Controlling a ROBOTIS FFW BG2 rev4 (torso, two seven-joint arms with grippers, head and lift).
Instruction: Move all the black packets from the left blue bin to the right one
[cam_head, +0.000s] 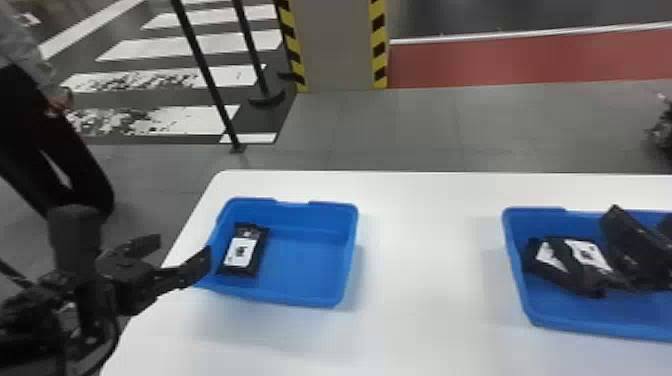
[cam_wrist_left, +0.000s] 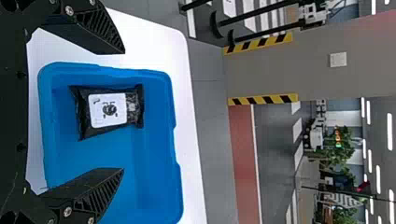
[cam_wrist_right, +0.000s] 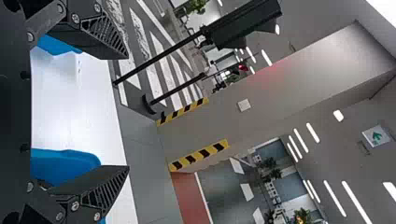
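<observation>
At the left edge of the left blue bin (cam_head: 295, 204), with left tool (cam_head: 184, 245) spread wide, facing one black packet (cam_head: 243, 252) ahead of its fingertips and open bin floor to the right, plus right tool (cam_wrist_right: 127, 112) also wide, facing bench room (cam_head: 425, 250) between bins.

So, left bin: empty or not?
Not empty. One black packet lies in the left blue bin, its white label facing up; the rest of the visible floor is bare.
</observation>
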